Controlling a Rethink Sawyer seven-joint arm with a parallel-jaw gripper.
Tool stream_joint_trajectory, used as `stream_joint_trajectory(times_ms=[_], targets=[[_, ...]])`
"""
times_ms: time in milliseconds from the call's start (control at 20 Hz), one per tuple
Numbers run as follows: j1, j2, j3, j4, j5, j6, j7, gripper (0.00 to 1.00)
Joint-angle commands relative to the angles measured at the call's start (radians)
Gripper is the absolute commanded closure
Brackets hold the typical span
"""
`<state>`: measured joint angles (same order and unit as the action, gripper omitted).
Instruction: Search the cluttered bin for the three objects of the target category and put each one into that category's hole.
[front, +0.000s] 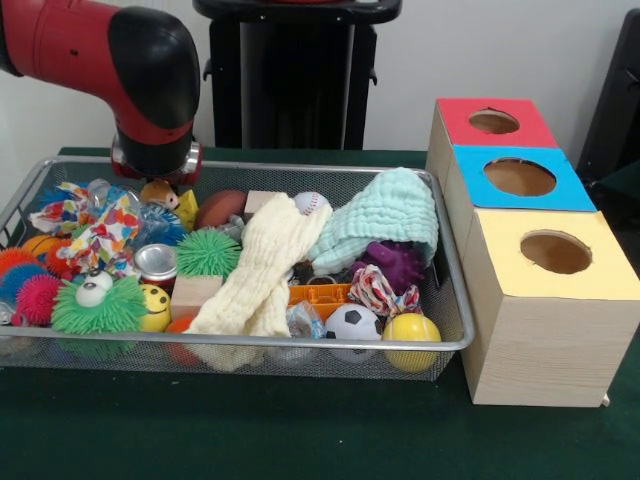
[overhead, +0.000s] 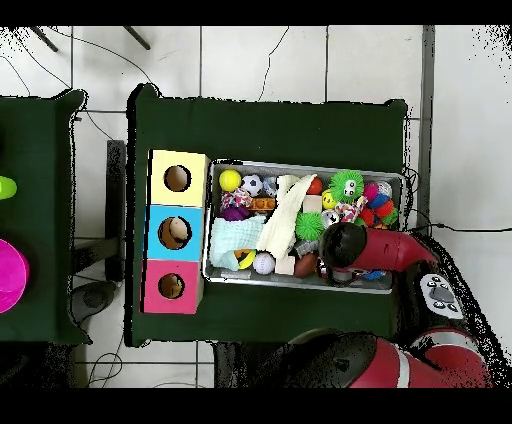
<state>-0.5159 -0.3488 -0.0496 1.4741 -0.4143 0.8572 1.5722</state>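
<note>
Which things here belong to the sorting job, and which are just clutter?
Job: wire-mesh bin, red-faced box's hole, arm above the bin; toy animals not clearly identifiable.
Clutter: soccer ball, green spiky ball, cream cloth, blue-faced box, yellow-faced box.

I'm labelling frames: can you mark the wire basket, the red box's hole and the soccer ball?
wire basket (front: 300, 343), front view, near rim.
red box's hole (front: 494, 122), front view, opening's middle.
soccer ball (front: 354, 325), front view, its face.
</note>
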Motion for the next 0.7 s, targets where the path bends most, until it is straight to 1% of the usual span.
stream_joint_trajectory(times_ms=[50,150,300,350,450,600,700], targets=[[-0.027,0.039,0.108,-0.012,-0.010,-0.082,-0.020,1.00],[-0.024,-0.006,0.127,-0.002,0.011,-0.057,-0.033,1.00],[-0.019,-0.092,0.158,0.026,0.055,-0.008,-0.046,1.00],[-0.024,-0.121,0.178,0.037,0.076,0.006,-0.055,1.00],[-0.026,-0.178,0.205,0.047,0.111,0.059,-0.070,1.00],[-0.024,-0.245,0.242,0.054,0.164,0.117,-0.072,1.00],[-0.026,-0.281,0.264,0.067,0.199,0.123,-0.058,1.00]])
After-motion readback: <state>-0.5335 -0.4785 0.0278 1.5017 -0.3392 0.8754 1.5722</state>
